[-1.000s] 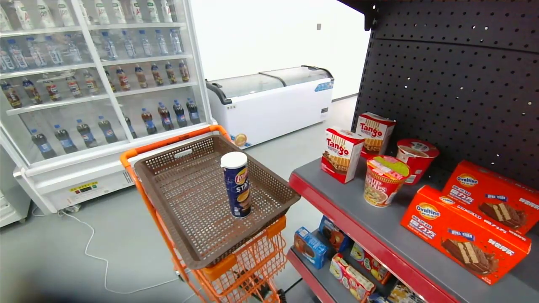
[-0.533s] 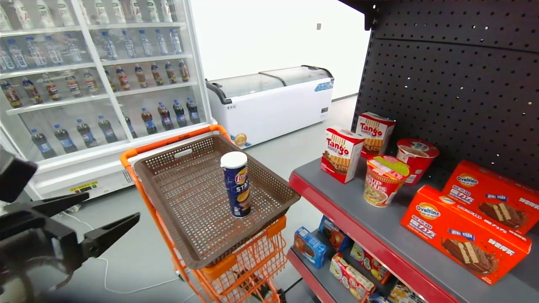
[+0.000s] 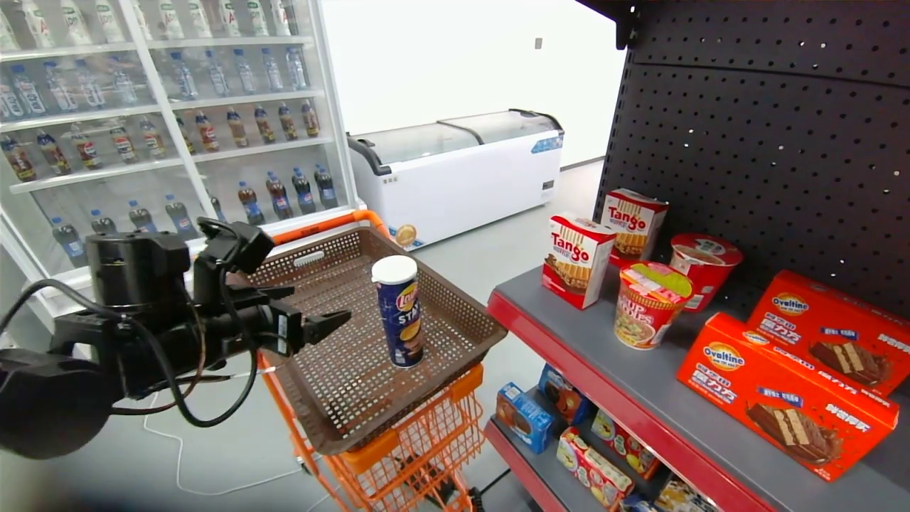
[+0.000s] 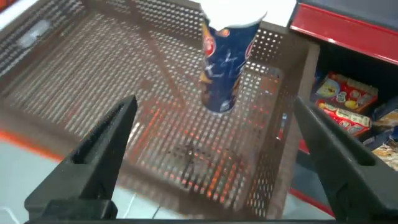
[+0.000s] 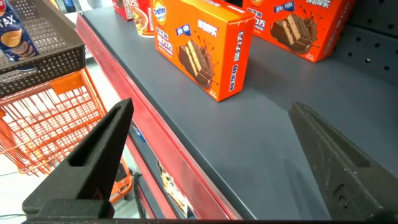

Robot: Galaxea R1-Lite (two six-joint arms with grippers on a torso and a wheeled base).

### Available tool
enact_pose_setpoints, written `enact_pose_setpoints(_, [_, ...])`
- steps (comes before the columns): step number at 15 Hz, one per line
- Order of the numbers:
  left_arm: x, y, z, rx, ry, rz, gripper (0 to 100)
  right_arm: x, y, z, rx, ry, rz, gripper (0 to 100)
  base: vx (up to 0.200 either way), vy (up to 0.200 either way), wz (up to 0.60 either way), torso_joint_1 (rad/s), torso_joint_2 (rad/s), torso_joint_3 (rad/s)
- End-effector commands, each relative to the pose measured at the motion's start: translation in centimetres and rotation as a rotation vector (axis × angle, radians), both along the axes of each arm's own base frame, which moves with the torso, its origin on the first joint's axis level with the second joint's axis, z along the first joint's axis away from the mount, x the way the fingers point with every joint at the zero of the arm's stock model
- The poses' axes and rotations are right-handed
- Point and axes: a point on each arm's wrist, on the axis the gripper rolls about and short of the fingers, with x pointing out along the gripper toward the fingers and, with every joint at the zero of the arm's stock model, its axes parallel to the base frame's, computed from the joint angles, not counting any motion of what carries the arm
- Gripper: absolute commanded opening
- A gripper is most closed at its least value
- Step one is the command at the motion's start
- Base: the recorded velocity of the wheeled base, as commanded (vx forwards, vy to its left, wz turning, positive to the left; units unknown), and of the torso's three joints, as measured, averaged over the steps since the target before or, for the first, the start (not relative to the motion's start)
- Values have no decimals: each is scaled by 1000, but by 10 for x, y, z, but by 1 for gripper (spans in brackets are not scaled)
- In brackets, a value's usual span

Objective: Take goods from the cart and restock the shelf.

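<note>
Head view: my left end effector (image 3: 316,309) over basket (image 3: 455,313), spread open, empty, just short of can (image 3: 399,313). Can upright in basket on cart (image 3: 419,441), beside shelf (image 3: 604,370).
Left wrist view: I see fingers (image 4: 99,149) wide apart, can ahead, untouched.
Right wrist view: right end effector (image 5: 211,107) wide open, empty, above shelf near boxes (image 5: 205,50).

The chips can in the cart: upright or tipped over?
Upright: the chips can stands on its base in the brown basket, white lid on top.

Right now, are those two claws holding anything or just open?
Left gripper: open, holding nothing, facing the chips can.
Right gripper: open, holding nothing.
</note>
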Motion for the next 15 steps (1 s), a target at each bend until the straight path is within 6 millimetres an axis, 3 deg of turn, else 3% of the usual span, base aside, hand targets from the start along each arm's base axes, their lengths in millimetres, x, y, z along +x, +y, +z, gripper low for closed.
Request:
enact_pose_setpoints(1, [39, -24, -29, 20, 56, -58, 100, 0, 0, 0, 0, 0, 1, 100, 0, 0, 0, 0, 0, 0])
enact_pose_setpoints(8, [85, -50, -73, 33, 41, -74, 100, 0, 0, 0, 0, 0, 1, 100, 0, 0, 0, 0, 0, 0])
enact_pose_setpoints(12, [98, -68, -84, 31, 19, -108, 100, 0, 0, 0, 0, 0, 1, 100, 0, 0, 0, 0, 0, 0])
enact_pose_setpoints(15, [109, -71, -92, 37, 15, -88, 100, 0, 0, 0, 0, 0, 1, 100, 0, 0, 0, 0, 0, 0])
